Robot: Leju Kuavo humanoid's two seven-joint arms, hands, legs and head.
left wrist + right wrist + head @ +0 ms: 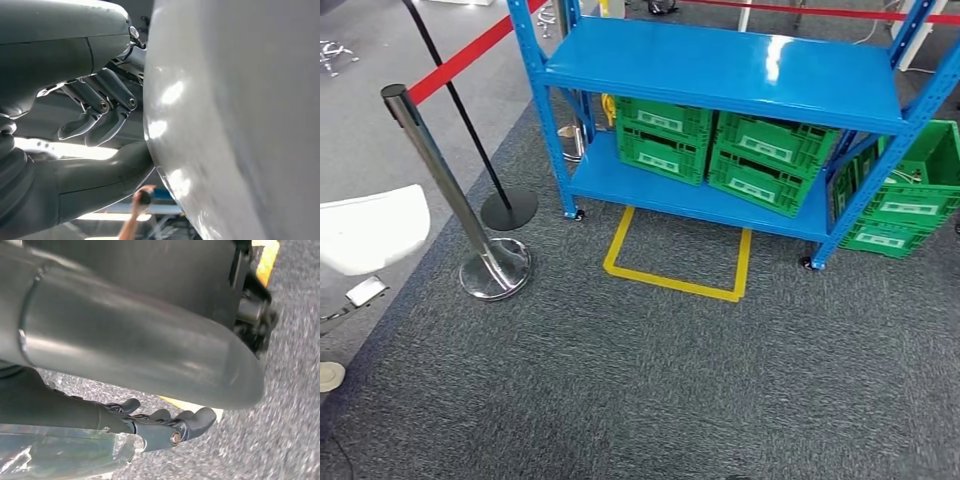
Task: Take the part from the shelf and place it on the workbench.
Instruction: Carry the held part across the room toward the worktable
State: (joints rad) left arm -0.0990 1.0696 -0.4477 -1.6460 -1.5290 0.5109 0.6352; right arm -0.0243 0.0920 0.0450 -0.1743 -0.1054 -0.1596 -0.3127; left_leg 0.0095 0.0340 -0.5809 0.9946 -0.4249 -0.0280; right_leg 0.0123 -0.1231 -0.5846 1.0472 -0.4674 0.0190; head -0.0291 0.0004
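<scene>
The blue metal shelf stands ahead and askew in the head view, its upper board bare. In the right wrist view my right hand hangs over the grey carpet. Its dark fingers lie stretched, with clear crinkled plastic at the hand; what is inside it, and whether the hand holds anything, is hard to make out. My left hand hangs beside a rounded silver surface, fingers loosely bent and apart from the thumb, nothing in it.
Green crates sit on the lower board, and another stands on the floor at the right. A yellow tape outline marks the carpet. A chrome post with red belt and a white surface stand left. A person's arm shows far off.
</scene>
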